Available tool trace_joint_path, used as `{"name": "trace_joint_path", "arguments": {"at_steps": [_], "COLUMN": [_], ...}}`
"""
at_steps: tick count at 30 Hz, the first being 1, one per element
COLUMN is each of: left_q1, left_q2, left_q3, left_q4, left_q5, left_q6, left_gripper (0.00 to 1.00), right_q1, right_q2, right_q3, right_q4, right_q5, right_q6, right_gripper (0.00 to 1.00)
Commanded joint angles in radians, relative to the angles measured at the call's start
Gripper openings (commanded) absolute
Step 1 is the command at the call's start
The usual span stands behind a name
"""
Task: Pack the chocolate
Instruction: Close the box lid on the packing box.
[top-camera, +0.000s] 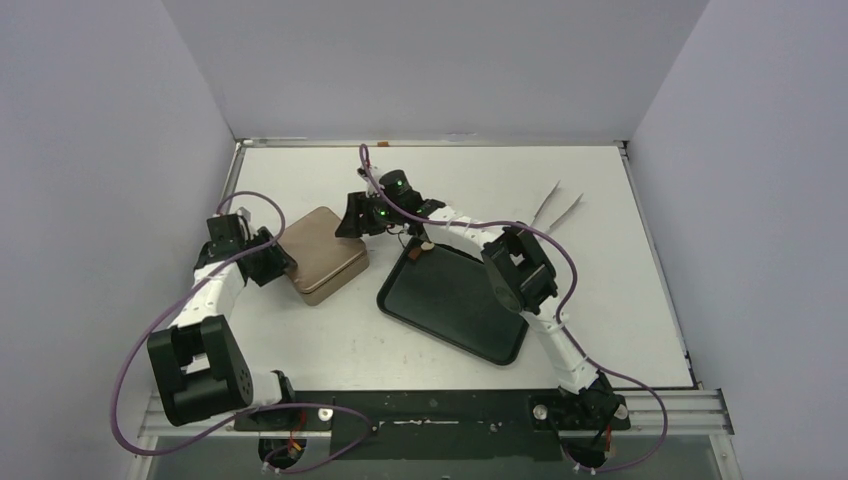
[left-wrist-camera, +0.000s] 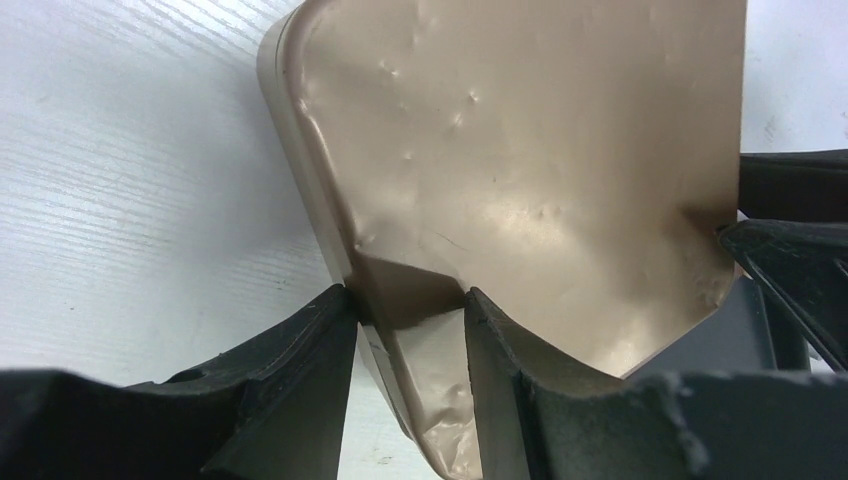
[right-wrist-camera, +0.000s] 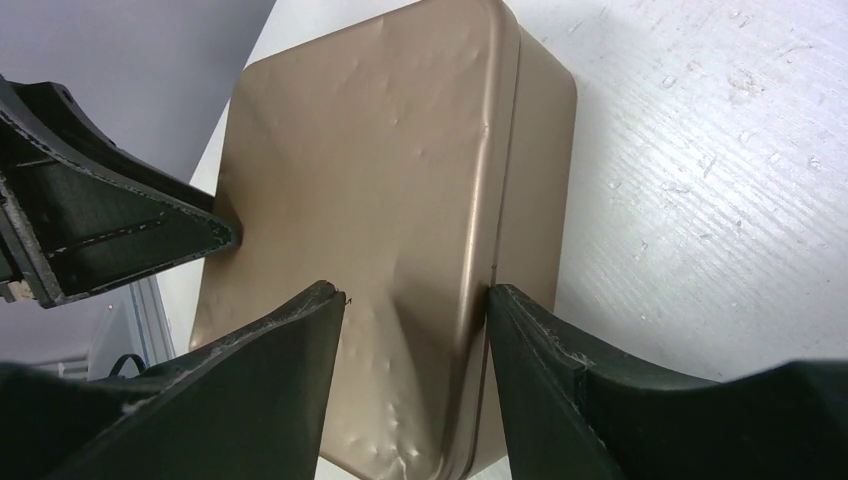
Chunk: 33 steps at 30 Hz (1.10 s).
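Observation:
The square gold-brown tin (top-camera: 322, 255) lies on the white table with its lid on. What looks like chocolate shows only in the top view. My left gripper (top-camera: 268, 260) is at the tin's left corner. In the left wrist view (left-wrist-camera: 410, 295) its fingers close on that corner of the tin (left-wrist-camera: 520, 150), one on the side wall, one by the lid. My right gripper (top-camera: 352, 218) is at the tin's far right corner. In the right wrist view (right-wrist-camera: 415, 290) it is open, and its fingers straddle the lid's edge on the tin (right-wrist-camera: 380, 180).
A black tray (top-camera: 455, 300) lies right of the tin, under my right arm, with a few small pieces showing at its far left corner. Metal tongs (top-camera: 557, 210) lie at the back right. Grey walls close in the table on three sides.

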Motion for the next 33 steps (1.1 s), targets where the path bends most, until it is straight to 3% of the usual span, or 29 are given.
{"name": "trace_joint_path", "arguments": {"at_steps": [1, 19, 23, 33], "left_q1": [-0.014, -0.035, -0.033, -0.035], "left_q2": [-0.06, -0.141, -0.152, -0.131], "left_q3": [-0.007, -0.041, -0.043, -0.043], "left_q4": [0.012, -0.024, -0.023, -0.023], "left_q5": [0.029, -0.109, -0.086, -0.087], "left_q6": [0.006, 0.015, 0.0, 0.002], "left_gripper": [0.41, 0.43, 0.45, 0.45], "right_q1": [0.013, 0.013, 0.014, 0.044], "right_q2": [-0.084, -0.111, -0.115, -0.167], "right_q3": [-0.009, -0.04, -0.03, -0.011], "right_q4": [0.054, -0.062, -0.07, -0.168], "right_q5": [-0.02, 0.073, 0.075, 0.13], "right_q6": [0.004, -0.052, -0.06, -0.118], "right_gripper": [0.55, 0.56, 0.51, 0.51]}}
